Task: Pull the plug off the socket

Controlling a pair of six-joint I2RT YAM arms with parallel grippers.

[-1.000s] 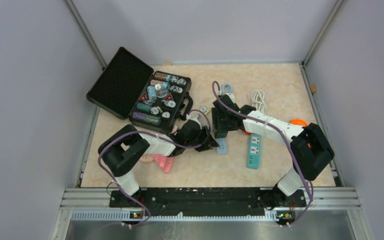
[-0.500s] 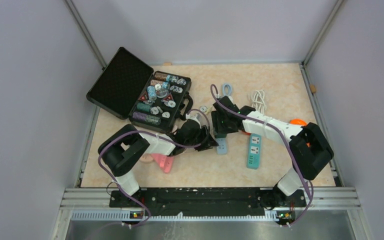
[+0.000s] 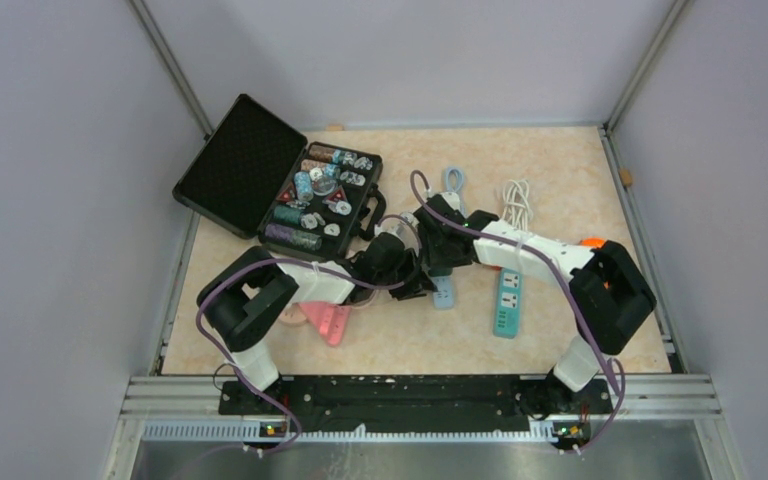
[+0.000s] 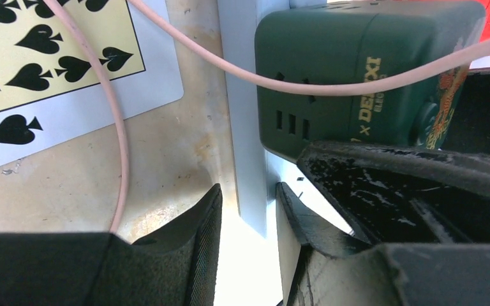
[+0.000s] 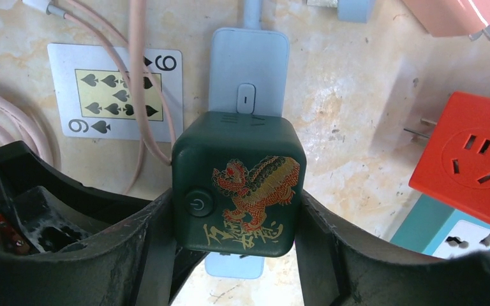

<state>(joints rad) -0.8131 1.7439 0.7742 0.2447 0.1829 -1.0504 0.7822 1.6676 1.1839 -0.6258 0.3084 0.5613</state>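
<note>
Right wrist view looks straight down on the green plug cube (image 5: 237, 185), seated in the pale blue power strip (image 5: 249, 57) just right of a nine of spades card (image 5: 118, 92). The right gripper (image 5: 237, 239) has its two fingers pressed against the cube's left and right walls, clamped on it. In the left wrist view the left gripper (image 4: 245, 223) straddles the strip (image 4: 245, 127) just below the cube (image 4: 344, 70), and its fingers appear still partly open around the strip's edge.

The cube looks like a rigid, smooth plastic shell with rounded corners, chunky but not fragile. It is likely slick, so the flat opposing sides are the best hold. The strip seems light and would probably lift with the cube unless pinned.

The cube's dragon face points up and its prongs point down into the strip, so the pull axis is straight up. The strip's long axis runs near to far in the top external view (image 3: 444, 292), near the table's middle
</note>
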